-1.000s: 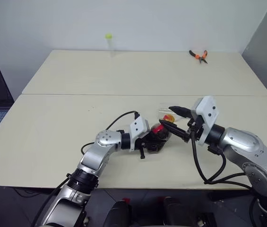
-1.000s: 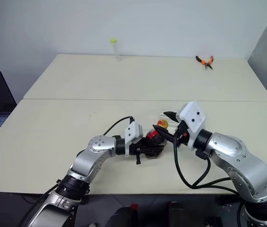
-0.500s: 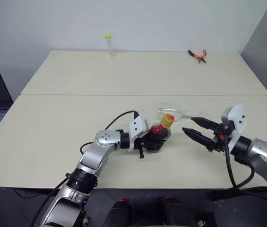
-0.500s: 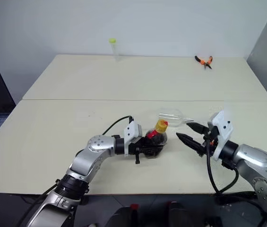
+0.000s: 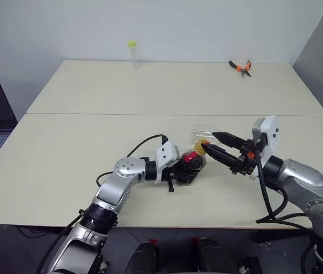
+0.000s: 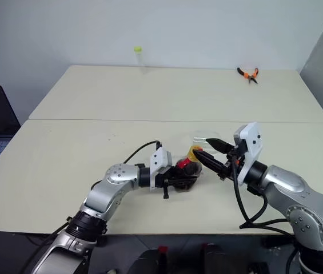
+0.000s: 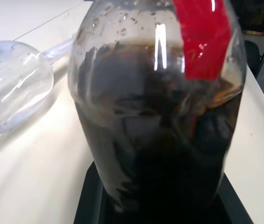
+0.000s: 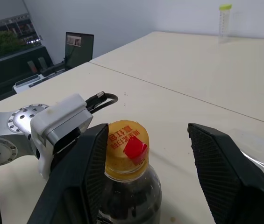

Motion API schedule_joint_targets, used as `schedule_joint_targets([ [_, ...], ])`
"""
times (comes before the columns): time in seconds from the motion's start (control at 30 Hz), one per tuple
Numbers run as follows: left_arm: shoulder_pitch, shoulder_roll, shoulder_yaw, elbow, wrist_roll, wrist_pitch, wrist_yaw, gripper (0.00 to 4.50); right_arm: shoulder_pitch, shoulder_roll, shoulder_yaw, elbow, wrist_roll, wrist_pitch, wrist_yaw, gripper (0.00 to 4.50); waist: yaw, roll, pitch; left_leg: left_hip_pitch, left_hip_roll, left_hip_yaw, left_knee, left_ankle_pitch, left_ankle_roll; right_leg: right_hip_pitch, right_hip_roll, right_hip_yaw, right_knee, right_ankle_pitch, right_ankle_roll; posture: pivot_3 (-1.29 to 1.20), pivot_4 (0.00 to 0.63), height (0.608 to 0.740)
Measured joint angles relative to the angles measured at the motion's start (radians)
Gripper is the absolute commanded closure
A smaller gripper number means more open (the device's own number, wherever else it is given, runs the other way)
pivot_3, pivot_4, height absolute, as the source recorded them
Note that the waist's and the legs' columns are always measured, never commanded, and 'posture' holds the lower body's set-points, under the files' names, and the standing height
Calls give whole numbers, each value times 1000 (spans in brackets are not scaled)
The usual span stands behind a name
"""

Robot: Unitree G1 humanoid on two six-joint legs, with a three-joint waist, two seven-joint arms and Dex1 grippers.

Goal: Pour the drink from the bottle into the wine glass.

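Bottle: small squat clear plastic bottle [image 5: 191,165] of dark brown drink [image 7: 160,140], yellow cap [image 8: 126,142], upright on the pale desk [image 5: 64,154].
Left gripper [image 5: 179,171]: jaws clenched on the bottle's body.
Right gripper [image 5: 211,144]: jaws released, straddling the cap.
Wine glass: clear stemmed glass [image 7: 12,91] lying on its side just beside the bottle.

Bottle [image 8: 128,186] upright, yellow-capped, holding dark drink [image 7: 160,140]; wine glass [image 7: 12,88] on side, just beside.
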Motion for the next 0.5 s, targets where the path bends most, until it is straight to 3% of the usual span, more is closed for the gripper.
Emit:
schedule_joint_targets([
  [0.5,0,-3,-1,0,0,0,0,3728,20,19,47,-2,34,9,1,1618,-1,0,0,0,0,0,0,0,0,0,0,0,0,0,0,0,150,740],
])
